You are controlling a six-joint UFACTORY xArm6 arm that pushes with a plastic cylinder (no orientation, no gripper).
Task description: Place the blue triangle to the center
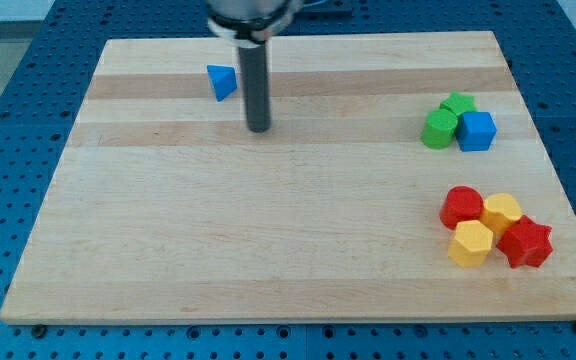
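Note:
The blue triangle (pixel 222 82) lies near the top left of the wooden board (pixel 268 230). My tip (pixel 258 128) rests on the board just to the right of and a little below the triangle, a small gap apart from it. The rod rises straight up from the tip to the view's top edge.
At the right, a green star (pixel 459 104), a green cylinder (pixel 438 129) and a blue cube (pixel 477 131) sit clustered. Lower right, a red cylinder (pixel 461 207), a yellow block (pixel 502 212), a yellow hexagon (pixel 470 243) and a red star (pixel 525 243) sit clustered.

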